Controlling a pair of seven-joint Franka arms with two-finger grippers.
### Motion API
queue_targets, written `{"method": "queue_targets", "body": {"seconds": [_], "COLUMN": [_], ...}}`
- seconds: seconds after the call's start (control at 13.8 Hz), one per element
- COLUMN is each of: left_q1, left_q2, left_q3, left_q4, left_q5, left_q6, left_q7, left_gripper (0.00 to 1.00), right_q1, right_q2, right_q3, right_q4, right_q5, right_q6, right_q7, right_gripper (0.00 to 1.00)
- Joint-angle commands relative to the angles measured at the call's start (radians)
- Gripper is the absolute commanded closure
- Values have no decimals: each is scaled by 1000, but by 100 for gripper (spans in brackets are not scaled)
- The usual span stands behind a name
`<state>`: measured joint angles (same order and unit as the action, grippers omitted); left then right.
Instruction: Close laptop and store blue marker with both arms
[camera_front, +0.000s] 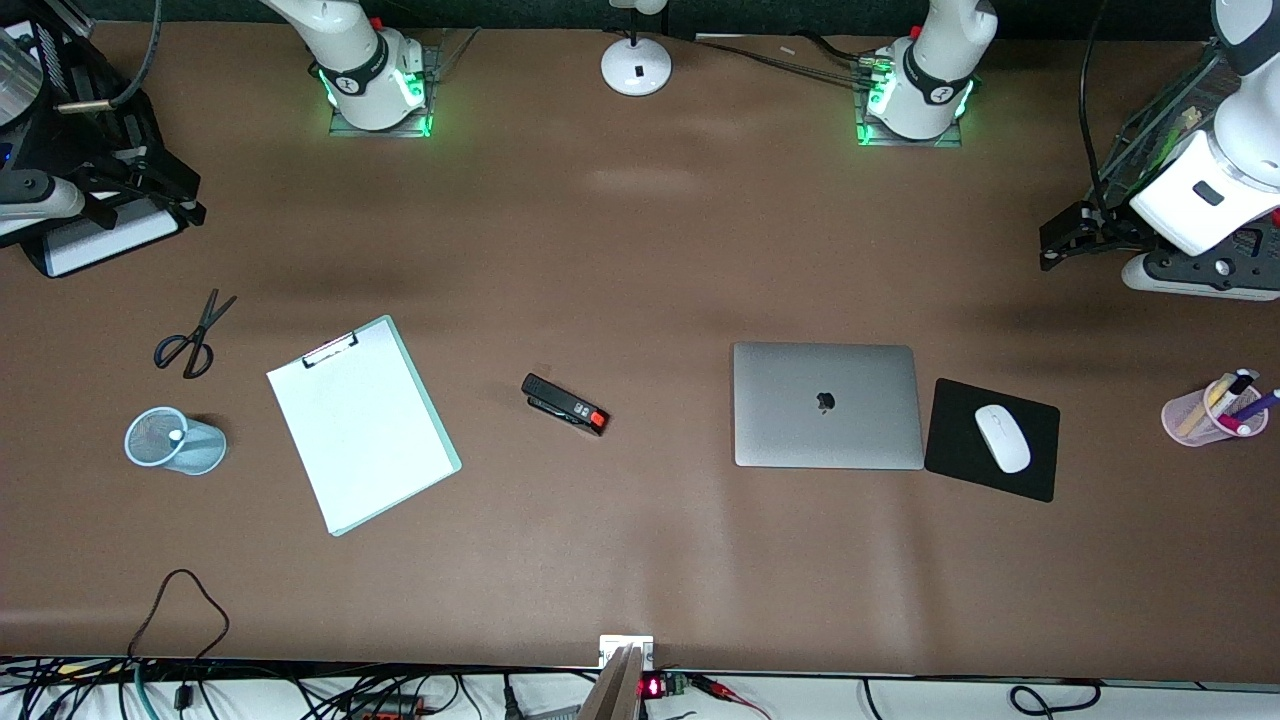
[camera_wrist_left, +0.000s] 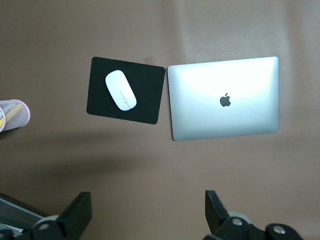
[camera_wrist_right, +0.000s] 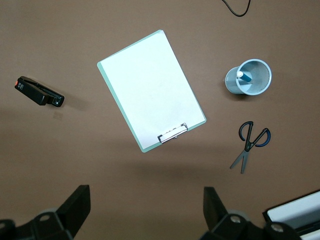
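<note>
The laptop (camera_front: 826, 404) lies shut flat on the brown surface (camera_front: 640, 250), silver lid up with the dark logo showing. Taking twelve o'clock as toward the robots' bases in the front view, it sits at about four o'clock of the surface's middle, toward the left arm's end.

The blue marker (camera_wrist_right: 245, 77) stands inside a pale blue mesh cup (camera_front: 140, 440), white end up, toward the right arm's end and well apart from the laptop.

At three o'clock of the laptop, just beside it, is a black mouse pad (camera_front: 950, 440) with a white mouse (camera_front: 1002, 438) on it. At three o'clock of the pad, well apart, a pink cup (camera_front: 1200, 415) holds several pens.

At nine o'clock of the laptop lies a black stapler (camera_front: 565, 404), between it and a clipboard (camera_front: 362, 425) carrying white paper. The mesh cup is at nine o'clock of the clipboard, and black scissors (camera_front: 190, 340) lie at twelve o'clock of the cup.

The left tool (camera_wrist_left: 146, 210) hangs high over the surface at about two o'clock of the laptop, released, fingers wide apart and empty. The right tool (camera_wrist_right: 145, 207) hangs high at about eleven o'clock of the scissors, likewise released and empty. Both arms wait.
</note>
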<state>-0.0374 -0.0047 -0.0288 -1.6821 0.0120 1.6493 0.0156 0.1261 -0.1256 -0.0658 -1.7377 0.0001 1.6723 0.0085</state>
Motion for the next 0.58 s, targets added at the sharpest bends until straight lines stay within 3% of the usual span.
{"method": "queue_targets", "body": {"seconds": [0.0,0.51], "left_q1": [1,1], "left_q2": [-9,-9], "left_q3": [4,4], "left_q4": [-7,-7], "left_q5": [-20,-20], "left_q6": [-5,-5], "left_q7": [24,24], "left_gripper": [0,0], "right_q1": [-11,-3], "right_q2": [6,18], "right_q3": [4,8], "right_q4": [15,26], "right_q5": [6,6], "right_q6": [4,3], "right_q7": [10,7], "right_gripper": [0,0]}}
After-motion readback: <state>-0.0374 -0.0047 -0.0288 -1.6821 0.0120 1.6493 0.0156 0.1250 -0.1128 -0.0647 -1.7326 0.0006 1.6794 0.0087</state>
